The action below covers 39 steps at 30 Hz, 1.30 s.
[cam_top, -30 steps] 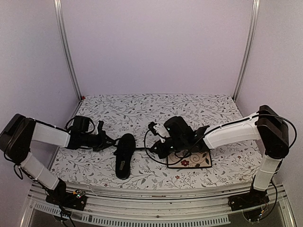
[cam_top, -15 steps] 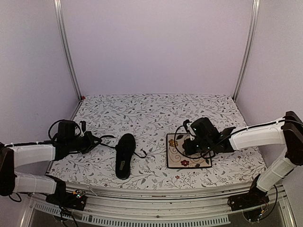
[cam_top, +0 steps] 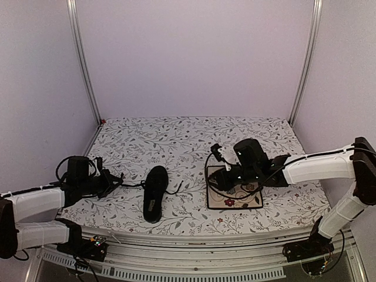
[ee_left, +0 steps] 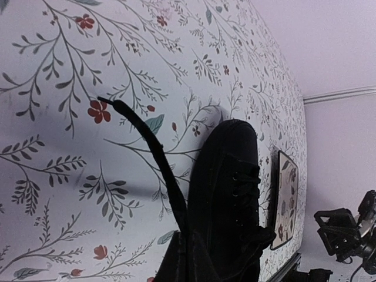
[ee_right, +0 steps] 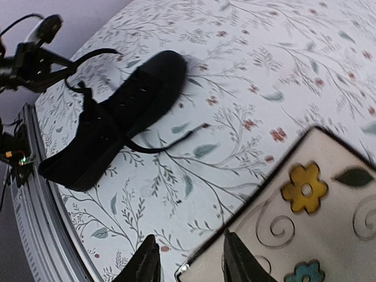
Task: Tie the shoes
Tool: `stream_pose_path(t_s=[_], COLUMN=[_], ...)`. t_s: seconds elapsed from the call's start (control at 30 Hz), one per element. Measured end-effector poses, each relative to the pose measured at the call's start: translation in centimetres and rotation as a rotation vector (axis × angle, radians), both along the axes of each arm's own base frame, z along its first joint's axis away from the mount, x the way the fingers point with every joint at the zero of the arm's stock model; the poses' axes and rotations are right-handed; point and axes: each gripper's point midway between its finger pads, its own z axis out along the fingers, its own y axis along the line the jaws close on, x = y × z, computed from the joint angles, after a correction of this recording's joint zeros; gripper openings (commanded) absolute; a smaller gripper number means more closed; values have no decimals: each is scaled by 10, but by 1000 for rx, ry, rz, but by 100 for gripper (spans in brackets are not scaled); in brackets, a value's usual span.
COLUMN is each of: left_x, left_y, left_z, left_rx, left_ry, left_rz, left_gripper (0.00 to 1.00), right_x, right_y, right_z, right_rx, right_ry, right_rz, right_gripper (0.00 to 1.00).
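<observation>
The black shoe (cam_top: 155,192) lies on the floral table, toe toward the back. My left gripper (cam_top: 117,180) is to its left, shut on a black lace (ee_left: 154,154) that runs to the shoe (ee_left: 229,188); the lace's free end sticks out past the jaws. The left gripper (ee_left: 187,261) shows only as dark fingers at the bottom edge. My right gripper (cam_top: 218,174) hovers over the near-left corner of the plate, right of the shoe. Its jaws (ee_right: 191,264) stand open with nothing between them. The other lace (ee_right: 170,141) lies loose on the table beside the shoe (ee_right: 117,111).
A square floral plate (cam_top: 249,201) lies under the right gripper, its corner (ee_right: 282,235) between the open fingers. Metal rails run along the table's near edge (cam_top: 188,238). Side posts and lilac walls close off the back and sides.
The right gripper pulled away from the shoe to above the plate and its jaws opened; its lace now lies slack. The left arm drew back to the left, holding its lace.
</observation>
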Motion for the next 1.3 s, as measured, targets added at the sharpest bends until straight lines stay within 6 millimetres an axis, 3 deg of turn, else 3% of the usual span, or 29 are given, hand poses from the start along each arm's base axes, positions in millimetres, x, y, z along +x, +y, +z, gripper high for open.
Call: stream_pose_path(t_s=[0.13,0.23,0.47,0.7,0.9,0.93,1.0,1.03,1.2,1.3], left_x=[-3,-3,-1,2,3,3,5,5,8,9], left_y=[-5,-9,-13,-16,-17,-17,-17,-17,-17,-16], left_z=[-5,-5,0,-1,-2,-2,-1,0,4,5], left_rx=[-9,-16,-10,-8,-8,-8,-6,-6,-1,1], left_ry=[19,13,-20,-24,-20,-21,-25,-28,-42,-46], left_rz=[-36,-61,-96,-116,-121,-122,-125,-125,-125,-121], left_gripper=[0,0,0,0,0,0,0,0,0,0], right_x=[3,6,4,-1,1,1,0,0,5,6], right_y=[63,94,135,160,177,178,179,179,175,159], right_z=[17,13,-25,-54,-73,-77,-84,-86,-92,-90], right_rx=[53,69,52,4,-45,-53,-70,-79,-114,-151], right_ry=[-79,-106,-124,-135,-162,-161,-158,-166,-189,-201], right_rz=[176,270,466,594,665,672,688,697,663,598], right_gripper=[46,47,47,46,40,33,9,4,2,2])
